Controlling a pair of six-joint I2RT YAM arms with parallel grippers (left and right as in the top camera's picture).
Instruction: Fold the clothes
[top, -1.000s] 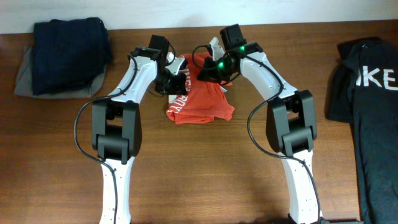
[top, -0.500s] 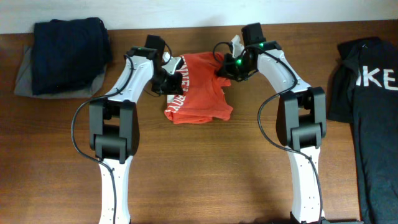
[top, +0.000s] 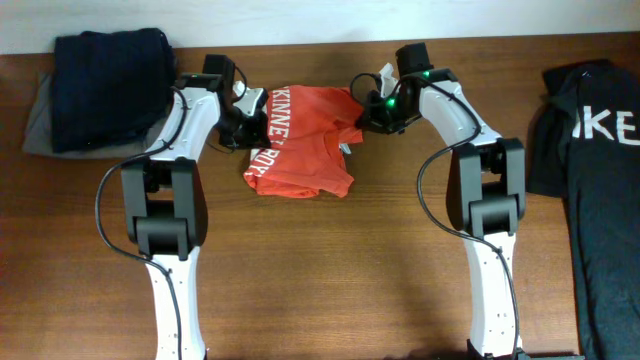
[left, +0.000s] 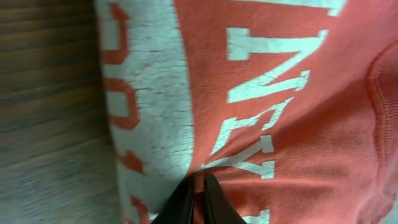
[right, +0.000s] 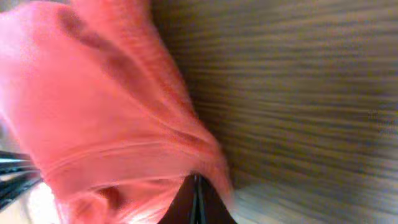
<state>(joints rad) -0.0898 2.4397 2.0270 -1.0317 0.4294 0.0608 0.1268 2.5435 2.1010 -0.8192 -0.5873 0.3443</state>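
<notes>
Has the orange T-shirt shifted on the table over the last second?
Yes. The orange T-shirt has slid left in the overhead view, closer to the folded navy pile on the left, and now lies spread wider.

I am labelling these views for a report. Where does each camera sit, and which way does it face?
Overhead: above the table, facing straight down; both arms show, left gripper and right gripper pinching the T-shirt.
Left wrist: on the left arm, facing along its shut fingers at the white lettering.
Right wrist: on the right arm, facing along its shut fingers at T-shirt and table.
Shared: overhead and left wrist both show the lettering.
</notes>
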